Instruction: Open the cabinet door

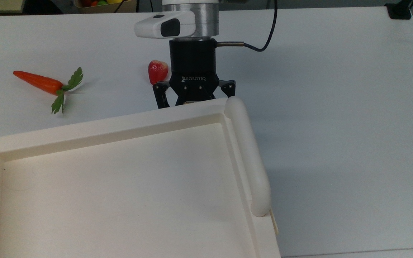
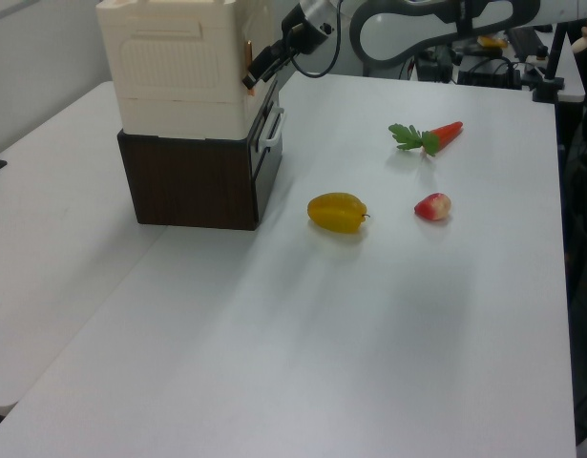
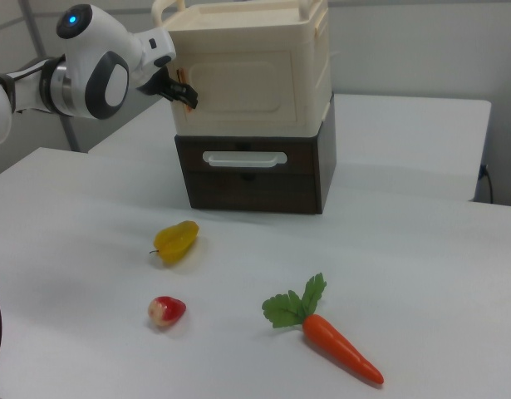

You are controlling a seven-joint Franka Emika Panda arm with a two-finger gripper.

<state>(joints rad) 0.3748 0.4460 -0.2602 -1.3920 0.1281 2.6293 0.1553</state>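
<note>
Cabinet door (image 3: 238, 83): cream, smooth moulded panel, sitting flush in the boxy cabinet (image 3: 248, 66) above a dark wood-grain drawer base (image 3: 251, 174). Gripper (image 3: 184, 93) is reaching the door's edge at the right view's left; finger spread: partly open; whether closing: cannot tell.

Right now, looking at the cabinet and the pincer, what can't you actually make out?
- Pincer tips: top view, hidden behind the cabinet rim.
- Whether the pincer grips the cabinet door: left and right views, too small.
- Inside the cabinet: right view, door shut.
- Cabinet's near side: top view, cut off by the bottom edge.
</note>
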